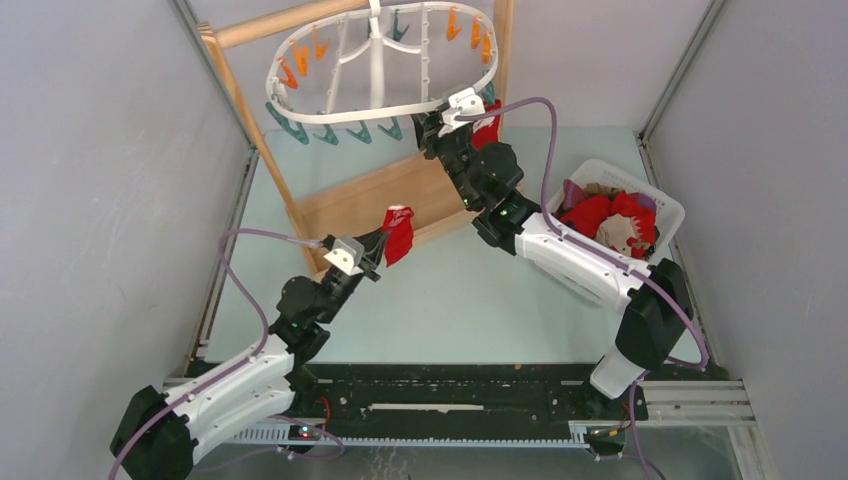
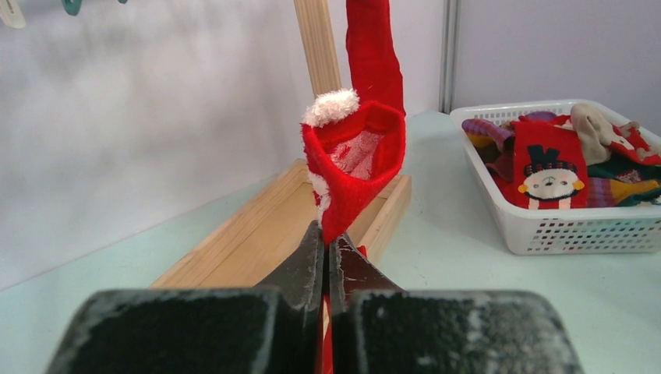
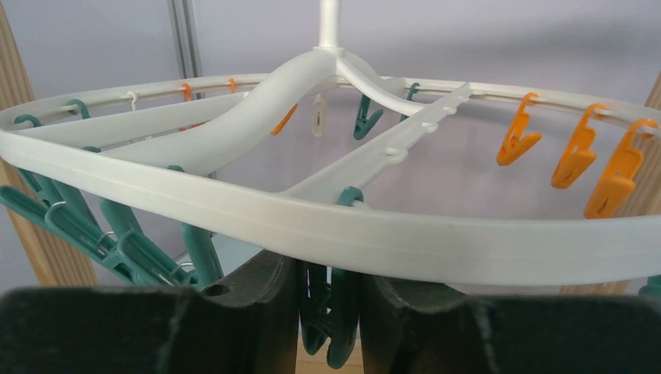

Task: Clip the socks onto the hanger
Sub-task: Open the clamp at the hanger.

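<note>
Left gripper [image 1: 378,247] first: we see its fingers pressed together on the side edge of a red sock [image 1: 400,232]. The sock hangs down past the pinch with its fluffy white cuff open at the top, held in the air near the front edge of the wooden stand [image 1: 370,200]. The right gripper [image 1: 447,108] is raised to the near rim of the hanger [image 1: 400,108]. In its wrist view the 2 fingers stand partly apart on either side of 1 teal clothespin [image 3: 335,343] hanging under that rim. They press it.

Going down in size, we have the pale green table [image 1: 450,300], then the stand at its far side, with a tray base and a top rail. The white oval hanger hangs under that rail by its central hook. A white basket [image 1: 600,167] sits on the table to the right, beside the right arm. It holds a heap of socks [image 1: 610,220], mostly red, 1 with a snowman on it. A second red sock [image 1: 488,128] hangs by the stand's right post, just behind the right gripper; we cannot see what holds it. Smallest are the other teal clothespins [image 1: 325,132] along the hanger's near rim and the orange clothespins [image 1: 455,25] on its far and left rim.
</note>
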`<control>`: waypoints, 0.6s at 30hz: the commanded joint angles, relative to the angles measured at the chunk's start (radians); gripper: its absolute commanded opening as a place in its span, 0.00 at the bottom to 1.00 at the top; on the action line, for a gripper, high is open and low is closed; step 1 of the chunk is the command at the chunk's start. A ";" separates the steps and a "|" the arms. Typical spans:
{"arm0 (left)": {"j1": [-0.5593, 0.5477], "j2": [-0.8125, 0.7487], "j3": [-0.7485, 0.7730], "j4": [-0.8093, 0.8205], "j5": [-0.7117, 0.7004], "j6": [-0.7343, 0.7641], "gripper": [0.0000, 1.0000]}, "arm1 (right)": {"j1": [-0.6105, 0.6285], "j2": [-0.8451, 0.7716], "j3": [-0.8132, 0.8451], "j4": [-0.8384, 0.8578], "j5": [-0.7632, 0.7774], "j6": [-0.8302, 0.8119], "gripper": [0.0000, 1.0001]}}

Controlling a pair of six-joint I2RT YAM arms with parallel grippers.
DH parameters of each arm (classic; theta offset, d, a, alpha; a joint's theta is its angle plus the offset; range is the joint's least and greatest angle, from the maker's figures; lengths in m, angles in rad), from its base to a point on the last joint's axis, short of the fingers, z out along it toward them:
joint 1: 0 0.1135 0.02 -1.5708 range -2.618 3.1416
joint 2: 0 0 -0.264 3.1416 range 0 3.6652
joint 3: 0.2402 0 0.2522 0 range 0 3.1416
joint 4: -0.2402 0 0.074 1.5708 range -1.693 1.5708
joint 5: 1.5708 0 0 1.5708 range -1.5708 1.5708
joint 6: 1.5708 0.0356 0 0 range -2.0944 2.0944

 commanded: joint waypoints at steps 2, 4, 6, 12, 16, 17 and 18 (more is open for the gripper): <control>0.008 0.044 0.059 0.050 0.024 0.006 0.00 | -0.017 -0.039 0.041 -0.032 -0.064 0.078 0.14; 0.009 0.076 0.088 0.053 0.036 0.015 0.00 | -0.019 -0.052 0.040 -0.055 -0.085 0.099 0.10; 0.009 0.105 0.123 0.055 0.058 0.019 0.00 | -0.020 -0.065 0.036 -0.076 -0.105 0.119 0.09; 0.008 0.192 0.214 0.105 0.043 -0.070 0.00 | -0.028 -0.094 0.046 -0.153 -0.150 0.191 0.03; 0.008 0.239 0.261 0.119 0.034 -0.120 0.00 | -0.030 -0.103 0.077 -0.238 -0.183 0.263 0.02; 0.008 0.247 0.271 0.119 0.005 -0.123 0.00 | -0.030 -0.105 0.089 -0.259 -0.188 0.283 0.03; 0.008 0.255 0.279 0.119 -0.006 -0.124 0.00 | -0.032 -0.107 0.095 -0.281 -0.196 0.309 0.02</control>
